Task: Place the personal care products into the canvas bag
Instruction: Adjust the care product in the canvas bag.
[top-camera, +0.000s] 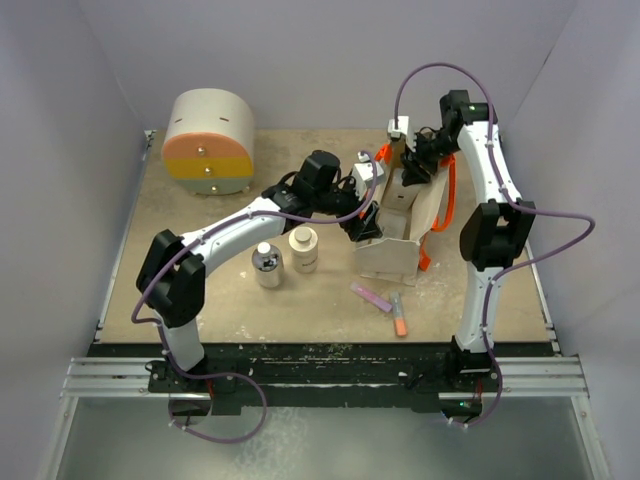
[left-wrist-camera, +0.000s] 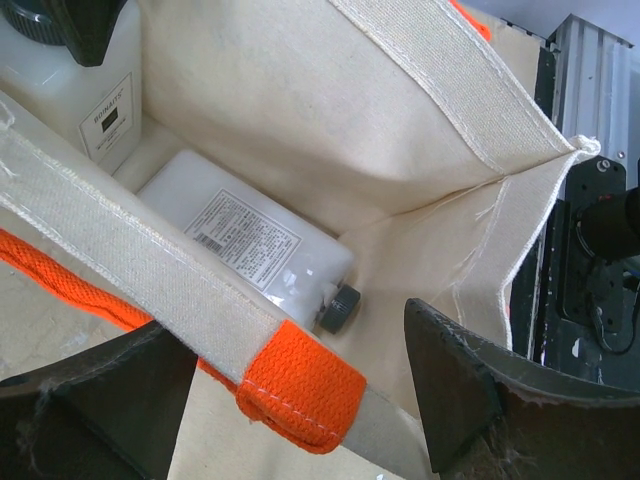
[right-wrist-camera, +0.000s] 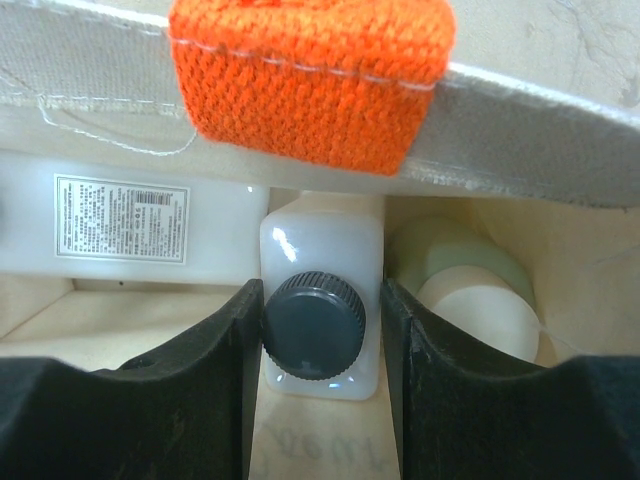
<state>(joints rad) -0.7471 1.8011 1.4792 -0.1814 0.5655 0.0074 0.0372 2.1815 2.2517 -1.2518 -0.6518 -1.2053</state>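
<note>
**While the upright white bottle (right-wrist-camera: 320, 250) is pinched inside the canvas bag (right-wrist-camera: 560, 150), two products are seen on the table (top-camera: 320, 315)**

Since the fingers (right-wrist-camera: 200, 380) of the right gripper (right-wrist-camera: 320, 300) are pressed on both sides of the upright white bottle, it is held in the bag. Beside it, a lying white bottle (right-wrist-camera: 120, 220) and the green bottle (right-wrist-camera: 460, 270) are seen. The fingers (left-wrist-camera: 450, 390) of the left gripper (left-wrist-camera: 295, 325) are spread wide over the bag rim, and nothing is held. The clear-grey bottle (top-camera: 267, 265) and the cream jar (top-camera: 303, 250) are set near the bag.
</note>
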